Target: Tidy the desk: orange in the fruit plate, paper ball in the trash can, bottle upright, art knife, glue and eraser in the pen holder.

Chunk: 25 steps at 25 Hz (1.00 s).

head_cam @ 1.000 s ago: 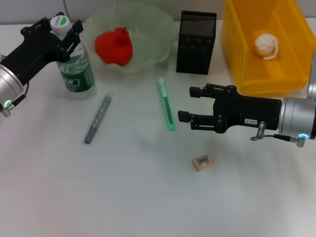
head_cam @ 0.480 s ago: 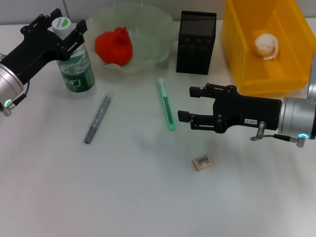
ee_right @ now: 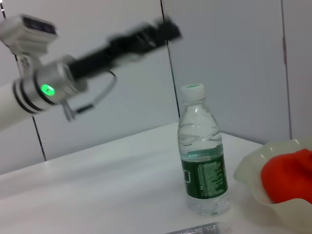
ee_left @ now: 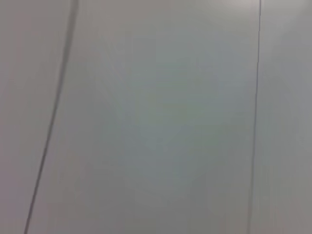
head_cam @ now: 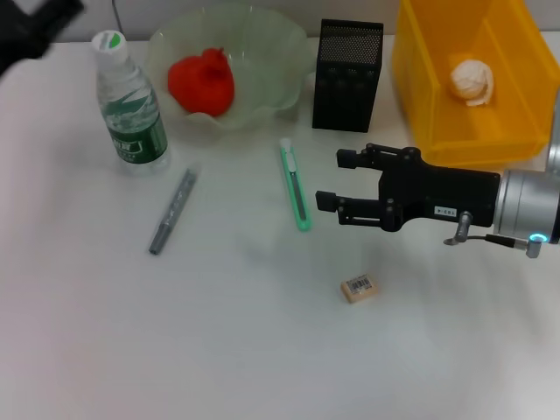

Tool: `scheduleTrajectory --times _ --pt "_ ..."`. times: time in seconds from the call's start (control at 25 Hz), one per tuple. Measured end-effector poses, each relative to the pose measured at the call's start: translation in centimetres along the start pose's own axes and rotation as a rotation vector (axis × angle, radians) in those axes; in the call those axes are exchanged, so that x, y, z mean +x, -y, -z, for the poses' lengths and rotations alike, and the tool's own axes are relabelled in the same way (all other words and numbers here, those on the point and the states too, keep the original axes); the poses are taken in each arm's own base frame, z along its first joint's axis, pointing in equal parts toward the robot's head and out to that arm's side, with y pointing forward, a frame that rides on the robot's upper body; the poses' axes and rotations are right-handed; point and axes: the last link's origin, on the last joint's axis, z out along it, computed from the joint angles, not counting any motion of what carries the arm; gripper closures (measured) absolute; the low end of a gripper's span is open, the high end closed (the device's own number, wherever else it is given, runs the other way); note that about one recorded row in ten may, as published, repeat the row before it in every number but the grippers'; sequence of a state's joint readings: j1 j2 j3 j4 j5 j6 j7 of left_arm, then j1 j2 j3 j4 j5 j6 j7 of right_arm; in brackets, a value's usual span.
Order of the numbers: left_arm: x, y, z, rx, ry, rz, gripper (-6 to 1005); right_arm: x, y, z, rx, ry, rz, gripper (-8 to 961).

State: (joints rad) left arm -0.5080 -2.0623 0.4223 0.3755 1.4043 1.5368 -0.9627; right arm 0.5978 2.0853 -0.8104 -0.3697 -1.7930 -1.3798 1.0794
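Note:
The bottle stands upright at the back left, with nothing touching it. My left gripper is a blur high above and behind the bottle. The orange lies in the fruit plate. The paper ball rests in the yellow trash can. Mid-table, the green art knife lies just left of my open, empty right gripper. The grey glue lies further left and the eraser nearer the front. The black mesh pen holder stands behind the knife.
The left wrist view shows only a plain grey wall. White table surface stretches across the whole front, below the eraser and the glue.
My left gripper has let go of the bottle and pulled up and away to the back left. The bottle stays standing. The right gripper has barely moved.

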Motion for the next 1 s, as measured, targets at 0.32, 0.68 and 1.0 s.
scheduleTrajectory --times 0.32,0.68,1.0 --pt "2.6 -3.2 4.3 -0.339 0.037 0.204 198 -1.9 0.6 0.4 0.018 0.097 -0.01 189" --pt "-1.6 -5.6 5.6 -0.534 0.439 0.223 198 -5.3 0.8 2.1 -0.069 0.097 -0.075 189" --pt "-4.1 -6.3 5.3 -0.554 0.559 0.157 198 -8.4 0.5 3.9 -0.138 -0.022 -0.069 190"
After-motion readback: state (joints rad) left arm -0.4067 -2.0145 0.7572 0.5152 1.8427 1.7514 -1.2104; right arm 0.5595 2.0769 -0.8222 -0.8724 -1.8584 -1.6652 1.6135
